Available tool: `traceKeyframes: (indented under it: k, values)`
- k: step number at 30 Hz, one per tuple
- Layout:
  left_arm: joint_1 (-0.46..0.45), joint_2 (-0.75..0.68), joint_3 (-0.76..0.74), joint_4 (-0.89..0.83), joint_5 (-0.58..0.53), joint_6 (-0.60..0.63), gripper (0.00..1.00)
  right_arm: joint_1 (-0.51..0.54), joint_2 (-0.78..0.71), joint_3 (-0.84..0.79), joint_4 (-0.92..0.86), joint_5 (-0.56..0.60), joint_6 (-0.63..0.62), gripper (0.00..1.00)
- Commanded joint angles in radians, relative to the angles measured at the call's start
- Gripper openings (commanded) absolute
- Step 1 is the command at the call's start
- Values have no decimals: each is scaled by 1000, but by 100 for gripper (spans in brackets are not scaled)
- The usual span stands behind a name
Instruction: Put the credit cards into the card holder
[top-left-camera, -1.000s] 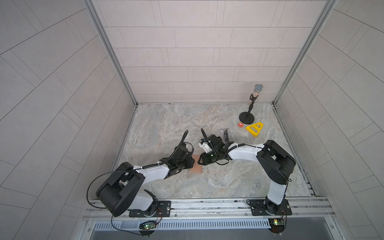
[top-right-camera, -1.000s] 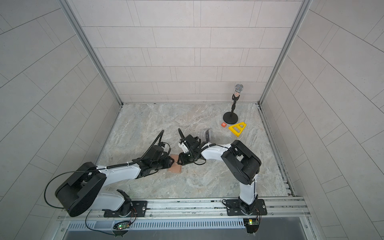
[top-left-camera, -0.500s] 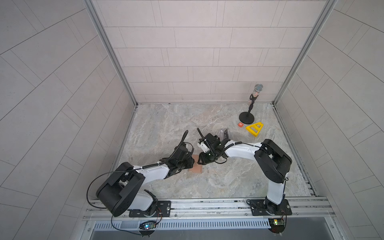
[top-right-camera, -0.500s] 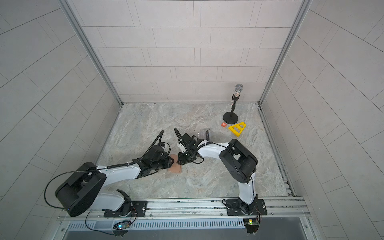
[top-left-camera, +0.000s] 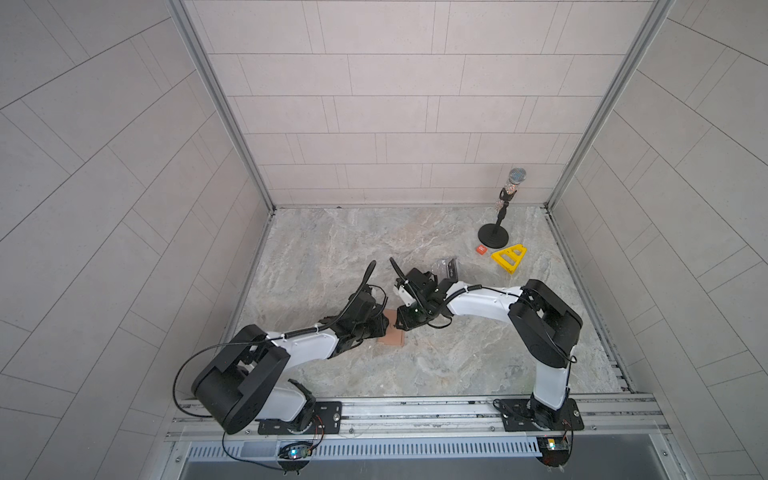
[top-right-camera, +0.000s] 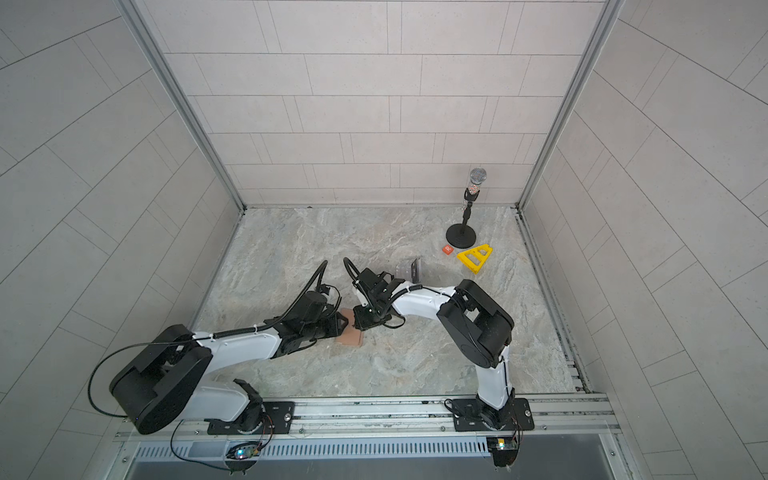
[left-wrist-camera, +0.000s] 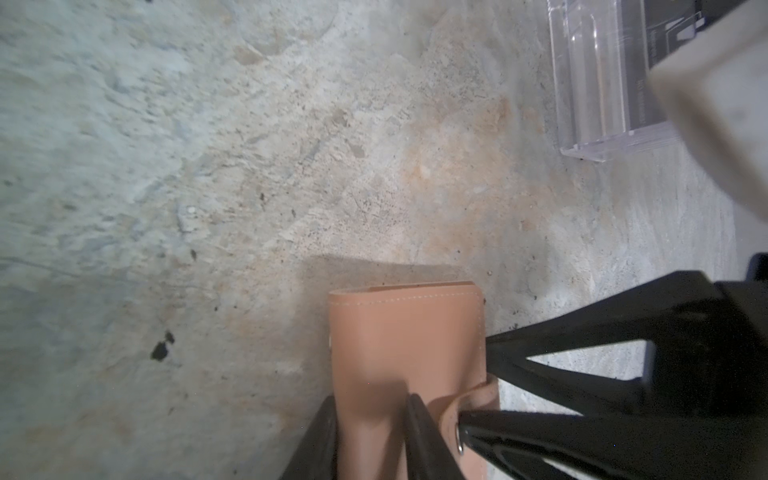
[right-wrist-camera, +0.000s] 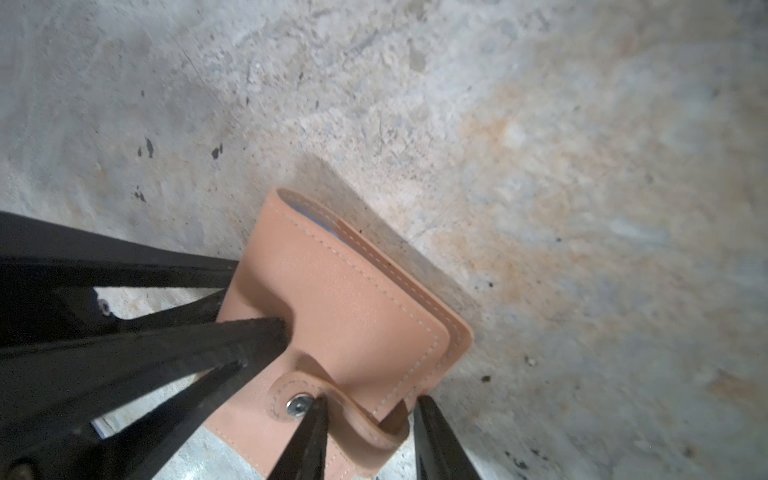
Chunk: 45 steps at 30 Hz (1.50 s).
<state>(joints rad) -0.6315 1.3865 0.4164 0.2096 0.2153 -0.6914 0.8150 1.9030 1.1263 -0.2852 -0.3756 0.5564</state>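
Left jaws: you have them pinched on the card holder (left-wrist-camera: 403, 328), with one black finger (left-wrist-camera: 419, 432) on its upper face and the other at its edge. Right jaws: narrowly spread, straddling the loop of the snap tab (right-wrist-camera: 357, 419). One finger (right-wrist-camera: 307, 436) touches beside the metal stud (right-wrist-camera: 297, 405) and the other stands at the holder's corner. You cannot tell whether the tab is truly gripped. The card holder is tan-pink grained leather, folded over, with pale stitching along the edges and a sliver of pale blue showing inside the fold. It lies flat on the table (top-left-camera: 374, 249), toward the front middle, where the two arms meet. Both top views show it as a small tan rectangle (top-left-camera: 392, 338) (top-right-camera: 351, 337). A clear box (top-left-camera: 448, 268) sits behind the right arm's wrist, apart from the holder, with a dark card (left-wrist-camera: 665, 54) standing in it. Farther toward the right rear corner are an orange tile (top-left-camera: 481, 249), a yellow triangular piece (top-left-camera: 509, 257) and a microphone on a stand (top-left-camera: 505, 208).
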Motion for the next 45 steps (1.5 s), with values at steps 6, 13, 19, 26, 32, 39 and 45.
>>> traceKeyframes:
  k: [6, 13, 19, 26, 32, 39, 45]
  values:
    - [-37, 1, -27, -50, 68, -1, 31, -8, 77, -203, 126, -36, 55, 34]
    - [-40, 5, -24, -48, 65, -5, 31, -8, 74, -234, 158, -36, 77, 29]
    - [-42, 3, -21, -49, 69, -5, 32, -7, 86, -228, 151, -29, 75, 27]
    - [-45, 17, -13, -47, 73, -3, 33, 2, 86, -226, 162, -78, 48, 33]
    - [-47, -1, -7, -60, 64, -2, 35, 3, 93, -230, 157, -57, 45, 35]
    - [-48, -95, 38, -199, 9, 52, 47, 3, 112, -235, 146, -46, 28, 35]
    - [-48, -165, 75, -288, -37, 92, 53, 3, 116, -242, 153, -52, 25, 34]
